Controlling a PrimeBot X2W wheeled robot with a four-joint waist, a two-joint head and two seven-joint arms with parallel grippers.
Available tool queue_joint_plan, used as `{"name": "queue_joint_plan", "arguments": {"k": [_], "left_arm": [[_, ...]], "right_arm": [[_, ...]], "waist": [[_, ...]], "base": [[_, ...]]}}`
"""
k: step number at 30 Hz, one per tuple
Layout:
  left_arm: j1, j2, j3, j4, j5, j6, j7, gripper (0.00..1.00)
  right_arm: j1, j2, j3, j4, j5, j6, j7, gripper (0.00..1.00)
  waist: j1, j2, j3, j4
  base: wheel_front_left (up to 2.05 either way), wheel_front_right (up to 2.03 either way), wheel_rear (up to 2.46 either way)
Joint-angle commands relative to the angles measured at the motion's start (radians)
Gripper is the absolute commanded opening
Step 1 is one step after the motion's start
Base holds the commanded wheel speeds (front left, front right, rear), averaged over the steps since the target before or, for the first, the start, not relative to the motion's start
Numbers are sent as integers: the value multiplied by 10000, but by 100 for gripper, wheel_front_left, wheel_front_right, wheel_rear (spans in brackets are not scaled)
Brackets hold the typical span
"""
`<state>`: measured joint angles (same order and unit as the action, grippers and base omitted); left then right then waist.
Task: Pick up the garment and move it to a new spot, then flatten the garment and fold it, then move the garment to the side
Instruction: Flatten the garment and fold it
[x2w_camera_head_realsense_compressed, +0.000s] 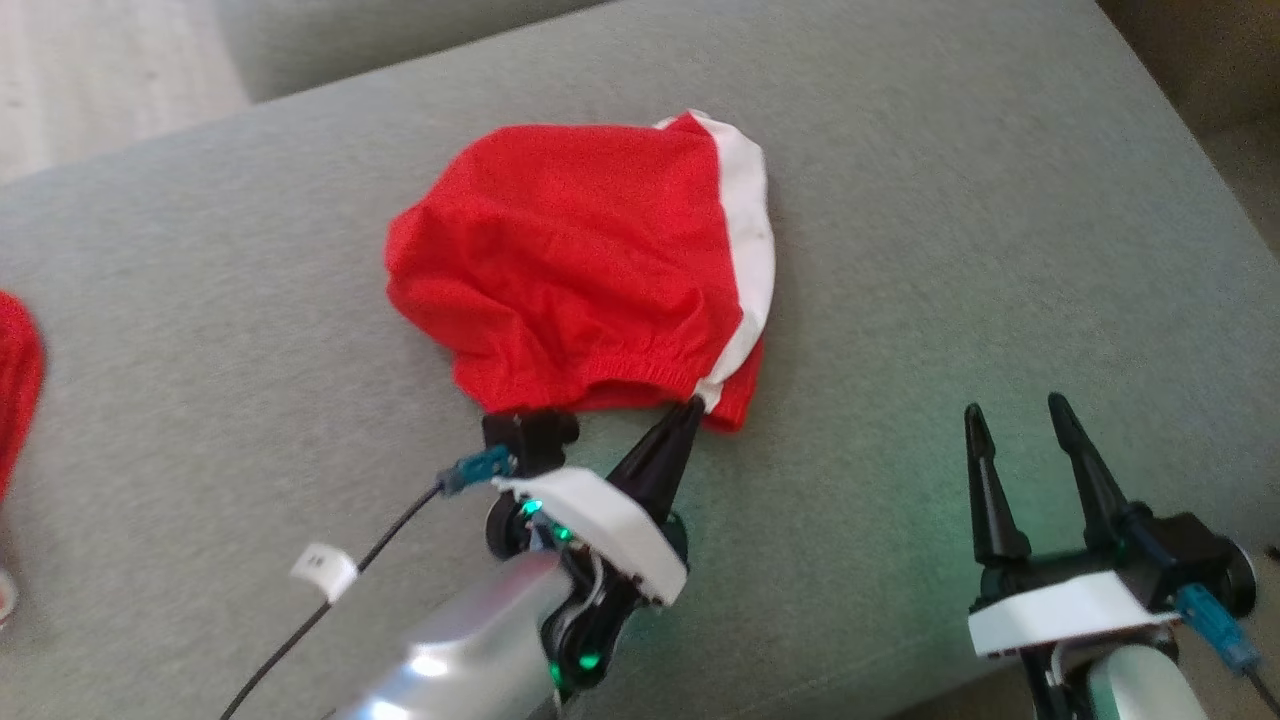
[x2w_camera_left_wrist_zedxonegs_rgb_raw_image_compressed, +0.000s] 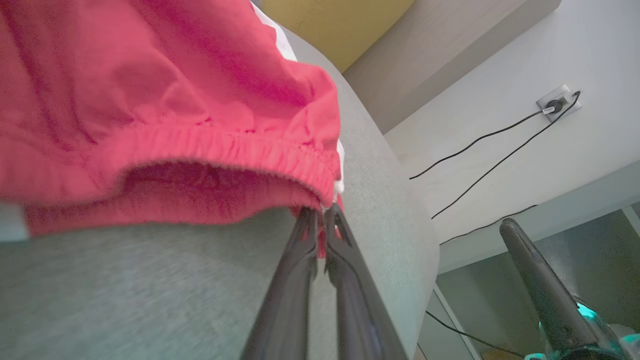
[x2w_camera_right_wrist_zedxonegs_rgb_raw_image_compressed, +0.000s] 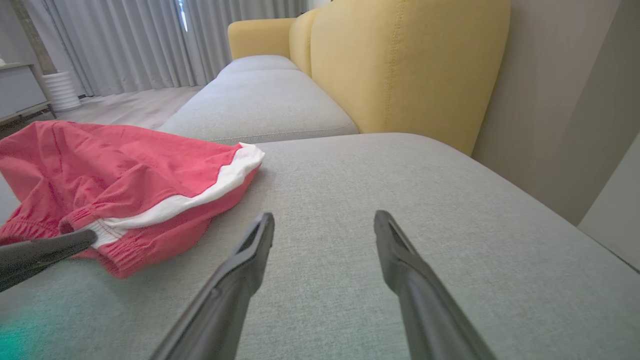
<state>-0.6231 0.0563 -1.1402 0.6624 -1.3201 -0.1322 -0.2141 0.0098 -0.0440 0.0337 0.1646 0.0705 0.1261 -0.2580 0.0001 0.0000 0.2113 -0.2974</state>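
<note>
My left pincer (x2w_camera_head_realsense_compressed: 690, 408) is clamped on the waistband corner of the red garment (x2w_camera_head_realsense_compressed: 570, 250), which lies heaped just ahead of its tips. My right pincer (x2w_camera_head_realsense_compressed: 1018, 412), off to its side, has its fingers apart. I judge this is the pick-up step; next it needs a gentle lift.

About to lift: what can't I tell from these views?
Left wrist view: how much fabric the left gripper holds; its closed jaws and the garment cover it.
Head view: the red cloth at the left edge, cut off by the frame.
Head view: the garment's lower layers, under its top layer.
</note>
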Motion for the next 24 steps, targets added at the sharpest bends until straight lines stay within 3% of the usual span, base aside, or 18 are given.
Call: {"name": "queue_joint_plan", "arguments": {"k": [1, 6, 14, 24], "left_arm": [[154, 335, 64, -339, 131, 16, -195, 0], [591, 1015, -105, -785, 347, 16, -307, 0], [1210, 3156, -475, -2066, 689, 108, 78, 0], [819, 5733, -96, -3851, 1477, 1380, 142, 0]], "right_arm": [[78, -62, 154, -210, 9, 46, -38, 100], [311, -62, 77, -151, -91, 46, -38, 100], [696, -62, -59, -43, -256, 46, -38, 100], [651, -62, 316, 559, -300, 46, -38, 100]], "waist": [[-1, 0, -431, 521], [-1, 0, -867, 1266], [-1, 0, -1459, 2917], [-1, 0, -1600, 4386]], "base": [[0, 0, 0], [0, 0, 0], [0, 0, 0], [0, 0, 0]]}}
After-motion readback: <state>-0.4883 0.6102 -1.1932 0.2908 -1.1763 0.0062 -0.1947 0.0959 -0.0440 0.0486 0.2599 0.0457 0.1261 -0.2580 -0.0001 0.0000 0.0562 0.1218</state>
